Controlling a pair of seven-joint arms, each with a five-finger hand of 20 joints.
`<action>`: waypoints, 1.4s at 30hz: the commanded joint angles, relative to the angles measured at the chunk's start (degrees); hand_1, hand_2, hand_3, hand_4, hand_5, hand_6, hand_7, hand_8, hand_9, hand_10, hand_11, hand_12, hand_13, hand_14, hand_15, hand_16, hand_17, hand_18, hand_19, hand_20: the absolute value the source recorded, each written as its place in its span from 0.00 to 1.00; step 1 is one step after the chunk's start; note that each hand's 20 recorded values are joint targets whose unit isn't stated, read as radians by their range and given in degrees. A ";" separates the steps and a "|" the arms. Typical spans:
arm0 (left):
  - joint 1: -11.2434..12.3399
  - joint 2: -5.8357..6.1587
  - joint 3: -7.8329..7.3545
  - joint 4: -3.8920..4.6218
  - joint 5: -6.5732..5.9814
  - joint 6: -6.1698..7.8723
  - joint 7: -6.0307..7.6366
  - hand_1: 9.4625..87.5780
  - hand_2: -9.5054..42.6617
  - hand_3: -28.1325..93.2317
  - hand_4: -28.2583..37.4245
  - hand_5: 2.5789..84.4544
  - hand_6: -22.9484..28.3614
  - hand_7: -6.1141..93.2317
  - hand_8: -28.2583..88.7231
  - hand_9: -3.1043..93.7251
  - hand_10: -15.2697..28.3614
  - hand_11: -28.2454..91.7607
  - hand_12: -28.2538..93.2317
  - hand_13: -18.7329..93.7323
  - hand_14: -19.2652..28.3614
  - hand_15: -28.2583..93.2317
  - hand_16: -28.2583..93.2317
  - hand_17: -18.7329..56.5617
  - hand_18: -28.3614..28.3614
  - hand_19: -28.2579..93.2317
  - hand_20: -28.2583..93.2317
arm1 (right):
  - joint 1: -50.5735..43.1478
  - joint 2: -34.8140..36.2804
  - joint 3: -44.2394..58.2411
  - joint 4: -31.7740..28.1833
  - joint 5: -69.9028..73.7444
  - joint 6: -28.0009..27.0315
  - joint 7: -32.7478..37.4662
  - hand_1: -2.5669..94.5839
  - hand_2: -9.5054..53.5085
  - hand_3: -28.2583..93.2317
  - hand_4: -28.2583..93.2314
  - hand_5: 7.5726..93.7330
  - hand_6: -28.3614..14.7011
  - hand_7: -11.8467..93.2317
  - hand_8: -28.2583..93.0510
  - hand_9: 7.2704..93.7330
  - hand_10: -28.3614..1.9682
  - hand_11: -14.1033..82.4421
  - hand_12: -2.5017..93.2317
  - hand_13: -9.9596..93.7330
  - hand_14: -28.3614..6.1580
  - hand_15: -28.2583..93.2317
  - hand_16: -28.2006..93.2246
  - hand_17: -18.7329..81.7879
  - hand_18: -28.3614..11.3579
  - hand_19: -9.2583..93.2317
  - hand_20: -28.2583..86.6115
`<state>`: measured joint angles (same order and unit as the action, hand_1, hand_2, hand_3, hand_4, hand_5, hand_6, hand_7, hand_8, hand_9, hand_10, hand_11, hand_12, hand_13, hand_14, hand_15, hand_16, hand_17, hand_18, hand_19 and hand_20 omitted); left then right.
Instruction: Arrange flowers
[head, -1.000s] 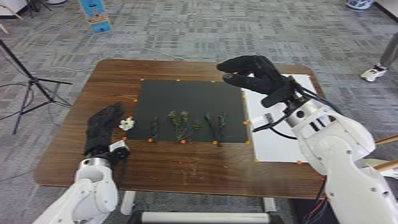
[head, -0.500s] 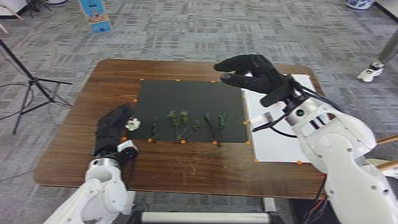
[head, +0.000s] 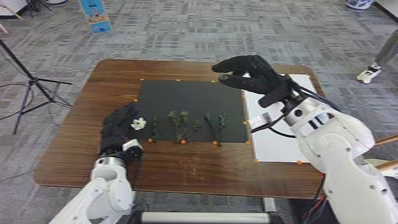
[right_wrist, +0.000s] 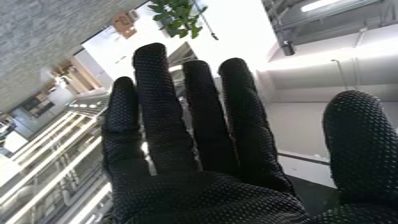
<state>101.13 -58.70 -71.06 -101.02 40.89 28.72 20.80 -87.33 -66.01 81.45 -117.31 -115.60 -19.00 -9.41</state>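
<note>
Blossom (head: 139, 124) beside the left robot hand (head: 116, 128), sprigs laid out on the mat

White and many-petalled, the blossom sits at the left edge of the black mat (head: 191, 94), just beside the left robot hand. It should prove very light, with soft petals that bruise or bend under a squeeze. A pinch low down, on whatever stem it has, would be the safe hold; the head itself is better left alone.

Several green sprigs lie in a loose row across the lower part of the mat: a thin one at the left (head: 154, 129), a leafier, branching bunch in the middle (head: 184, 125), and slim stems at the right (head: 221, 121). These look springier than the bloom, and would likely roll or slip if taken by the tips; mid-stem is the surer place.

Whether the left robot hand grips the blossom or merely lies against it, I cannot fairly tell from this view.

The right robot hand (head: 266, 80) is raised over the far right of the desk (head: 114, 82), partly open and empty. In the right wrist view its fingers (right_wrist: 161, 115) stand straight and slightly spread, with the thumb (right_wrist: 360, 135) well apart from them.
</note>
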 joint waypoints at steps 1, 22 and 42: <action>0.66 0.35 -2.84 -3.76 0.23 -0.45 2.19 0.25 0.47 0.84 0.02 0.57 0.50 0.25 0.16 0.56 0.65 0.41 0.32 0.52 0.65 0.33 0.20 0.45 0.61 0.27 0.39 | -0.77 -0.54 0.41 -0.38 -0.64 -0.79 -0.42 0.22 0.37 0.73 0.10 0.49 0.59 0.29 0.14 0.51 0.46 0.23 0.17 0.52 0.27 0.54 0.45 0.29 0.16 0.62 0.68; 24.36 8.94 -32.02 -12.76 39.37 -4.81 -11.91 0.23 0.04 0.83 0.09 0.51 0.48 0.25 0.16 0.51 0.61 0.39 0.33 0.46 0.66 0.31 0.22 0.34 0.66 0.27 0.36 | -12.05 8.37 5.29 1.05 -13.76 16.90 8.74 0.26 0.09 0.75 0.10 0.55 0.59 0.31 0.15 0.66 0.43 0.30 0.22 0.61 0.31 0.61 0.48 0.36 0.11 0.70 0.73; 26.29 9.00 -33.16 -13.98 33.76 -7.05 -11.63 0.20 0.00 0.83 0.08 0.52 0.49 0.23 0.17 0.50 0.61 0.38 0.33 0.45 0.65 0.31 0.23 0.32 0.66 0.26 0.36 | -1.04 21.99 -5.56 22.81 -33.40 31.53 18.64 0.32 0.00 0.74 0.02 0.70 0.63 0.41 0.18 0.85 0.56 0.66 0.39 0.82 0.45 0.85 0.59 0.59 0.04 0.98 0.83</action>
<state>128.22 -49.78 -104.63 -114.82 75.19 22.54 9.39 -90.84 -45.31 75.47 -96.62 -147.75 10.90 8.30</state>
